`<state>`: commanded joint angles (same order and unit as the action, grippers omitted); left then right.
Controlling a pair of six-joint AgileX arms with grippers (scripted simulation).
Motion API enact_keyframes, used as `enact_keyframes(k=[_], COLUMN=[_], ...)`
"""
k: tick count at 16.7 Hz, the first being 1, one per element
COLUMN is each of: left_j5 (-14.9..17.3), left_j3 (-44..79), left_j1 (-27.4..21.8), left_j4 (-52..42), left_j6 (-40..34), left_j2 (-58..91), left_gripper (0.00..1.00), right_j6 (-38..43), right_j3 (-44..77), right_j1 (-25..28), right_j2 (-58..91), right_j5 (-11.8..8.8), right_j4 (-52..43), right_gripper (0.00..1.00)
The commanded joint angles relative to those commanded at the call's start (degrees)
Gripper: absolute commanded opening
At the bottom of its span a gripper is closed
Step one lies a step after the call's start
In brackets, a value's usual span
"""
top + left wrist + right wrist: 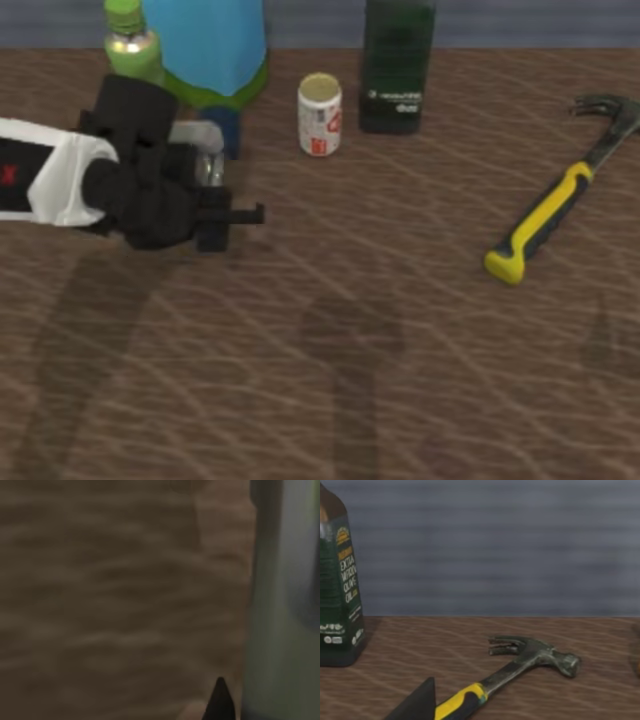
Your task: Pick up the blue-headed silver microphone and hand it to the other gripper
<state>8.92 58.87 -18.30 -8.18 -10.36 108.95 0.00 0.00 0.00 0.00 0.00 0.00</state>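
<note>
The blue-headed silver microphone (226, 130) sits at the table's back left, just in front of a blue-and-green bottle. Its navy head shows, and a bit of silver handle (198, 135) peeks out beside it. My left gripper (205, 195) hangs directly over and against it, hiding most of the handle. The left wrist view is very close to the wood. In it a grey rounded surface (282, 630) stands right beside my left gripper (220, 700). My right gripper (480, 707), the other gripper, is outside the top view. One of its fingers (422, 702) shows well off to the side, nothing held.
A blue-and-green bottle (205, 45) and a green bottle (130, 40) stand at the back left. Near the back middle are a white-and-red can (320, 115) and a dark oil bottle (397, 65). A yellow-handled hammer (560, 205) lies at the right.
</note>
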Motion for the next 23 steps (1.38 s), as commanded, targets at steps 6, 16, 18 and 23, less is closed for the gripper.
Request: enact_keyframes(k=[6, 16, 18, 23], left_j5=[11.14, 21.4, 21.4, 17.27], left_j3=[-8.75, -16.34, -16.34, -16.18], left_j1=[1.28, 2.7, 2.7, -1.41], left_j4=[31.06, 57.23, 57.23, 58.5], left_j6=[5.52, 11.41, 11.41, 11.4], left_j2=[-6.91, -16.85, -16.85, -16.29], left_gripper=[0.0, 0.0, 0.0, 0.0], right_j6=[0.0, 0.0, 0.0, 0.0], right_j3=[0.0, 0.0, 0.0, 0.0], right_j1=[0.0, 0.0, 0.0, 0.0], right_j2=[0.0, 0.0, 0.0, 0.0], right_j5=[0.0, 0.0, 0.0, 0.0], right_j4=[0.0, 0.0, 0.0, 0.0], right_gripper=[1.0, 1.0, 1.0, 1.0])
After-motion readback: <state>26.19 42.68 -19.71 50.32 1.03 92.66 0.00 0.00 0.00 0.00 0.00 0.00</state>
